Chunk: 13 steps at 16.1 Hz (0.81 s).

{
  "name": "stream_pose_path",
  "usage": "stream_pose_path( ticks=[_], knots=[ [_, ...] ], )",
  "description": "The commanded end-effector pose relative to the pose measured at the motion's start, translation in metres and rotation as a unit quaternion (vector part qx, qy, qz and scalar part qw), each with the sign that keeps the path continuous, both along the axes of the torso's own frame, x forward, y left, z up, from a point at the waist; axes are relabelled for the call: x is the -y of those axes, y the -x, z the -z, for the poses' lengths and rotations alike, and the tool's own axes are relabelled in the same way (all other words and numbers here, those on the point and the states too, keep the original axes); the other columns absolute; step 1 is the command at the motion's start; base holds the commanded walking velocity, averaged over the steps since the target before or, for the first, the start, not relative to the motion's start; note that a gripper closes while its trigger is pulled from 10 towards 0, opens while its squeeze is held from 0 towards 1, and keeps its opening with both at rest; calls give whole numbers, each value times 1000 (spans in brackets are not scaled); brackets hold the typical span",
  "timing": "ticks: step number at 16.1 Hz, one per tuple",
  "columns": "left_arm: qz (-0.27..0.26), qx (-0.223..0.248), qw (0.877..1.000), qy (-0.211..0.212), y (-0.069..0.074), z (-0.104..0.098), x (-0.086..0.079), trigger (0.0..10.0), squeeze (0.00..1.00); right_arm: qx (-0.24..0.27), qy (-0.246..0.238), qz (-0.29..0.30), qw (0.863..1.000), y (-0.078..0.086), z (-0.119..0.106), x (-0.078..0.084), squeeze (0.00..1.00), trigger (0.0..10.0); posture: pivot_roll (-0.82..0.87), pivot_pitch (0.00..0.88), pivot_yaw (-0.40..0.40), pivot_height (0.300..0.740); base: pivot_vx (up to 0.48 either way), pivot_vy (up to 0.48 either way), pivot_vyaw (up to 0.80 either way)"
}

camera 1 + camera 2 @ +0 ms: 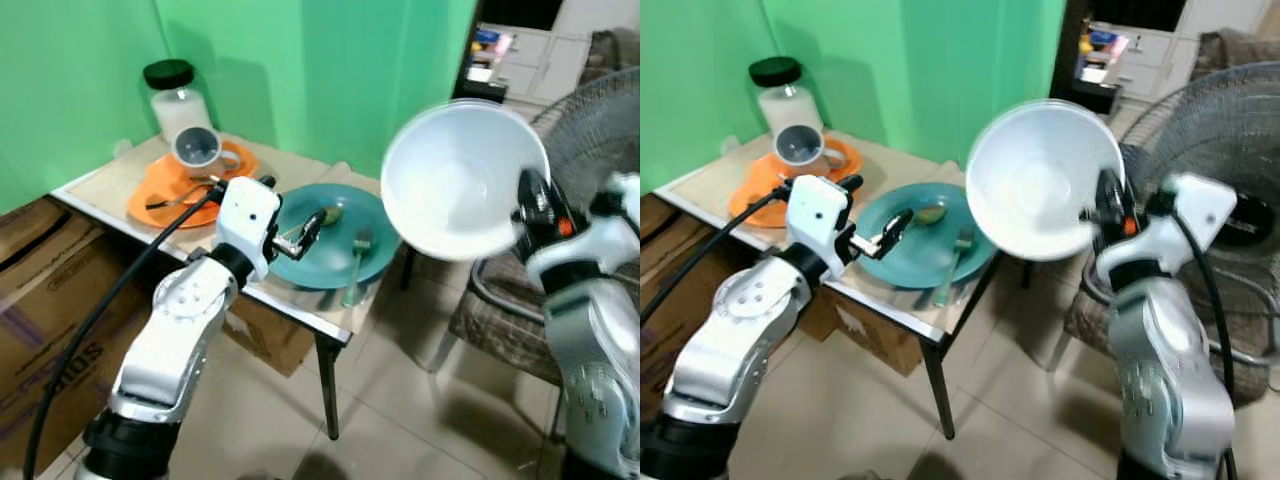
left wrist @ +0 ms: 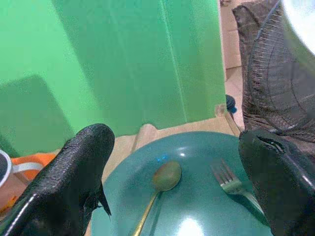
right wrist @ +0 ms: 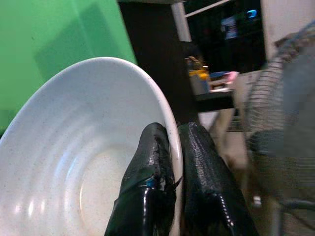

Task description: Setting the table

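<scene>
White bowl [image 1: 462, 180] is held up in the air off the table's right end, tilted so its hollow faces the camera, in front of a standing fan [image 1: 590, 140]. The right gripper [image 3: 174, 162] has it by the rim: the two black fingers [image 3: 147, 187] are pressed nearly together, one inside the bowl and one behind the wall, with only the thin rim between them.

The left gripper [image 2: 172, 182] hangs well above the near edge of a teal plate [image 1: 330, 240] on the small table [image 1: 300, 305]. Its fingers stand wide apart and hold nothing; the wrist view looks between them at the plate. A spoon [image 2: 160, 184] lies on the plate with its bowl toward the green wall, and a fork [image 2: 231, 184] lies beside it; the fork's handle runs off the plate's near edge toward the table's front.

Further back on the table sits an orange plate [image 1: 150, 195] with a grey mug [image 1: 197, 150] standing upright on it, mouth facing up, and another utensil [image 1: 180, 200] across it. A jar with a black lid [image 1: 172, 95] stands behind them against the wall.

The left arm covers part of the orange plate and the table's front edge, and the bowl hides much of the fan and the chair seat behind it. Cardboard boxes [image 1: 50, 290] sit under the table, partly cut off at the left.
</scene>
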<state>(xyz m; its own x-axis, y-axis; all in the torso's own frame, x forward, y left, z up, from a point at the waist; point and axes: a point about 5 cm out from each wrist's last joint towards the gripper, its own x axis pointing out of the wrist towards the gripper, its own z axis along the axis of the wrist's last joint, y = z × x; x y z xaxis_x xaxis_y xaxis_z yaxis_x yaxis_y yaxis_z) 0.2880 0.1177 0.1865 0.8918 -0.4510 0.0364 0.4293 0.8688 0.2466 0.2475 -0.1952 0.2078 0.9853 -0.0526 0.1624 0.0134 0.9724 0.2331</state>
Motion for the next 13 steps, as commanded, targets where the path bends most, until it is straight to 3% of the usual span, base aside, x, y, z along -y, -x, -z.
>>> stream_pose_path(
  ticks=[1, 2, 7, 13],
  knots=[
    [-18, 13, 1000, -12, -3, -3, -3, 10000, 0, 14, 17, 11, 1000, 4, -7, -1, 0, 10000, -38, 0, 63, 740, 0, 0, -800],
    [-29, 25, 999, -16, -5, -5, -2, 10000, 0, 4, 47, 34, 998, 8, -5, 3, 0, 10000, -38, 0, 62, 740, 0, 0, -800],
    [-47, 26, 999, -2, -12, -3, 9, 10000, 0, -14, 25, 65, 997, 12, 0, 8, 0, 10000, -48, 0, 60, 740, 0, 0, -800],
    [-80, 21, 997, 7, -19, 0, -2, 10000, 0, -27, 51, 57, 997, 12, 1, 0, 0, 10000, -71, 0, 68, 740, 0, 0, -797]
  ],
)
